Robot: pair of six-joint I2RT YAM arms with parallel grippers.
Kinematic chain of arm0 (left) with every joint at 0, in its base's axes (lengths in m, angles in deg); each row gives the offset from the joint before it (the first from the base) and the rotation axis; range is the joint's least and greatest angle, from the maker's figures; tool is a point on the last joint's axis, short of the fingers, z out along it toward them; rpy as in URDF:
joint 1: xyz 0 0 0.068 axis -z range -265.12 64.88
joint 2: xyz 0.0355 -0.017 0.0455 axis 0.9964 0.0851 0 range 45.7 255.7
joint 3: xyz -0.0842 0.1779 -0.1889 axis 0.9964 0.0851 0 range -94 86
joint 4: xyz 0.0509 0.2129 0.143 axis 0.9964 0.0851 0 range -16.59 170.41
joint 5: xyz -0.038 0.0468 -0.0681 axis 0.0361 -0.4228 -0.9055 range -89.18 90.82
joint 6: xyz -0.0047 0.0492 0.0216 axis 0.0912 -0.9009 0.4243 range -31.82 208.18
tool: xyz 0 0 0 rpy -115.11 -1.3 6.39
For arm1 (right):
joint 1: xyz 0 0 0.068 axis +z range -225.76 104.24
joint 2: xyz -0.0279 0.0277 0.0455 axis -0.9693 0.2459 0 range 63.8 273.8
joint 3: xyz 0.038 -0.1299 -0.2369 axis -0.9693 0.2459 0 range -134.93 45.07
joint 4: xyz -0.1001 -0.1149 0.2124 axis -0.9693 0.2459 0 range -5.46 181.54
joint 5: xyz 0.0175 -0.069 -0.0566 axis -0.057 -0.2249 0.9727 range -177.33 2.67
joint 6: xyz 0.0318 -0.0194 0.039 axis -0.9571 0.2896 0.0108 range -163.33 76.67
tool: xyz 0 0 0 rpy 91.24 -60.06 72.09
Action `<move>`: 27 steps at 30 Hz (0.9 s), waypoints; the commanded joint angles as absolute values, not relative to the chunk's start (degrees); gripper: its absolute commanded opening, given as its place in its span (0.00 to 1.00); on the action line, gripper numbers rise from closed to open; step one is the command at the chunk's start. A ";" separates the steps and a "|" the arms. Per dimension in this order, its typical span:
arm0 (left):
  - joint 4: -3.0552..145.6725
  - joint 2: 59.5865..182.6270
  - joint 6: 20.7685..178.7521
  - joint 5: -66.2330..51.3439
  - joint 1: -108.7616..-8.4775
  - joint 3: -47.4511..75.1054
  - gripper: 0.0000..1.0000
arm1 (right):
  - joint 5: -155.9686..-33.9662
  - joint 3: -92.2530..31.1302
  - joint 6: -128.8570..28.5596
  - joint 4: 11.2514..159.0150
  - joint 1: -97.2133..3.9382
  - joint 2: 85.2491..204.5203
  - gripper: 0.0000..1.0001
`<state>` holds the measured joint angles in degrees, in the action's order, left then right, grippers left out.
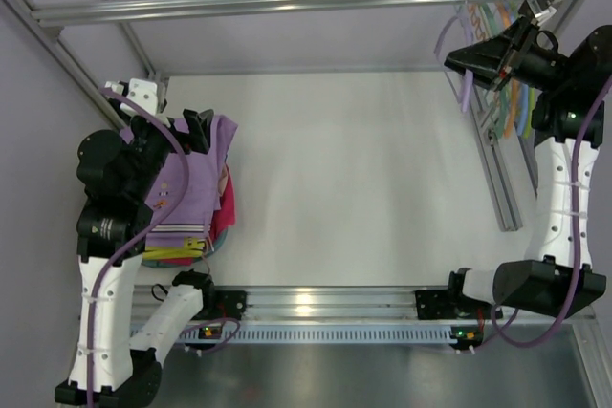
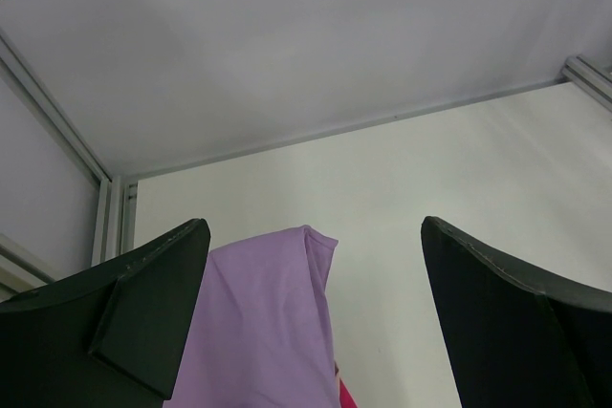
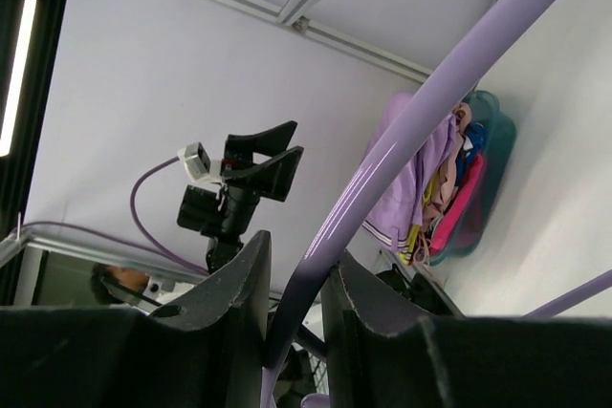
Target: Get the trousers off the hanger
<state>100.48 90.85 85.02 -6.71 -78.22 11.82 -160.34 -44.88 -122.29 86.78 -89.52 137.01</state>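
Observation:
The pale lilac trousers (image 1: 186, 188) lie on top of a cloth pile at the table's left, also in the left wrist view (image 2: 258, 322) and far off in the right wrist view (image 3: 421, 169). A strip of the yellow trousers (image 1: 177, 253) shows under them. My left gripper (image 1: 201, 129) is open and empty high above the lilac cloth, jaws wide apart (image 2: 316, 236). My right gripper (image 1: 469, 56) is shut on a bare lilac plastic hanger (image 3: 430, 102) at the back right, near the overhead rail (image 1: 287, 2).
Red-magenta cloth (image 1: 227, 207) and other garments lie under the trousers in a teal basin (image 3: 497, 140). Several coloured hangers (image 1: 512, 93) hang on the rail behind my right gripper. An aluminium post (image 1: 497, 160) runs along the table's right side.

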 commanded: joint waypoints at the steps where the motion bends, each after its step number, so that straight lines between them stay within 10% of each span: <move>1: 99.34 90.96 85.28 -6.30 -78.35 12.26 0.98 | -161.68 -44.14 -121.91 80.41 -90.79 137.19 0.00; 12: 99.43 89.82 84.84 -5.95 -78.35 13.22 0.98 | -164.32 -37.28 -118.22 81.80 -95.01 137.98 0.02; 27: 99.34 89.03 85.45 -5.86 -78.35 14.45 0.98 | -161.25 -39.73 -97.24 111.13 -102.04 133.33 0.81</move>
